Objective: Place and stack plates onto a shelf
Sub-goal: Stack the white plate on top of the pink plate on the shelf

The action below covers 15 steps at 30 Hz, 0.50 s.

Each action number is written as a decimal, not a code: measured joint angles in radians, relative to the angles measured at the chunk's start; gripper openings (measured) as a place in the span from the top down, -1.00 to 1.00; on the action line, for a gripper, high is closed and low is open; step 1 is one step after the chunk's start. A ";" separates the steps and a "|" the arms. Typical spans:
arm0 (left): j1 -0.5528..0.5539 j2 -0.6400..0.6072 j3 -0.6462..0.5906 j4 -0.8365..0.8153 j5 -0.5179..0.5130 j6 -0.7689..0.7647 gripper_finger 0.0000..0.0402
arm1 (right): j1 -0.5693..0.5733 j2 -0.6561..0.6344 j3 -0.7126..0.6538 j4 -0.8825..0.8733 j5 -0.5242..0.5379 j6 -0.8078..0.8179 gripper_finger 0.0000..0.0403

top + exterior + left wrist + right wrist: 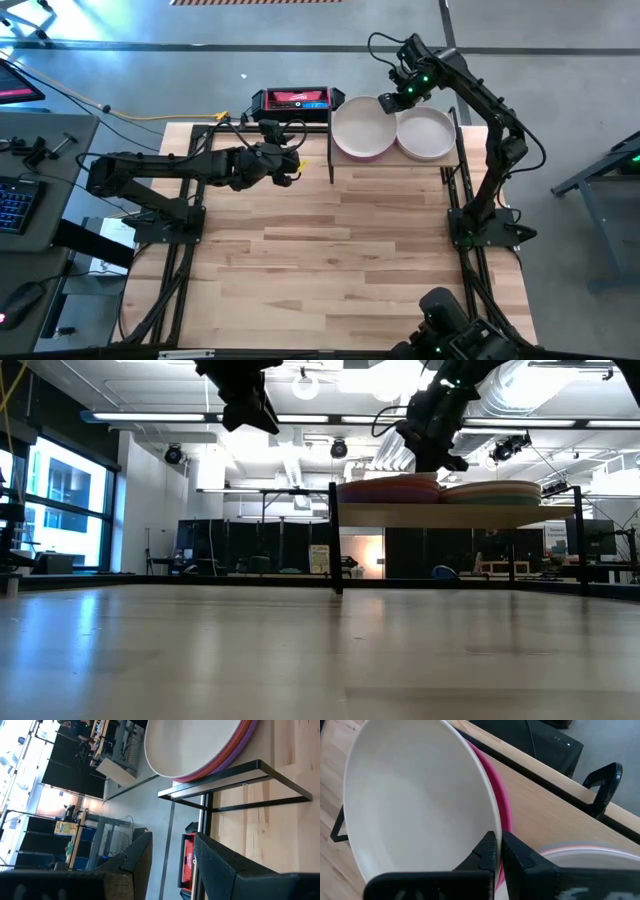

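**Right end effector pinches the rim of the top plate on the shelf**

Right end effector (390,99) sits at the back of the surface, over the shelf (445,165), with its 2 fingers drawn tight together on the rim of the white plate (415,800). That plate tops the left of 2 stacks; a magenta plate (501,802) shows directly beneath it in the right wrist view. Gripping at the edge rather than from above makes sense, since a shallow plate offers nothing else to pinch, and it leaves the plate free to slide flat onto the pile.

In the high view, the second stack (427,134) sits just beside the first, filling the shelf's width. No plates remain on the bare wood of the surface (330,260), so I judge the stacking nearly finished, with release as the likely remaining step.

Left end effector (285,166) hovers above the surface, left of the shelf, fingers spread and holding nothing. It appears parked clear of the shelf so the right arm has room.
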 joint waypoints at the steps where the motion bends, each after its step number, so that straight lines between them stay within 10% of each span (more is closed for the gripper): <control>1: 0.000 0.000 0.000 0.000 0.000 0.000 0.31 | 0.000 0.000 0.000 0.001 0.000 0.000 1.00; 15: 0.000 0.000 0.000 0.000 0.000 0.000 0.31 | 0.000 0.000 0.000 0.016 0.018 0.034 1.00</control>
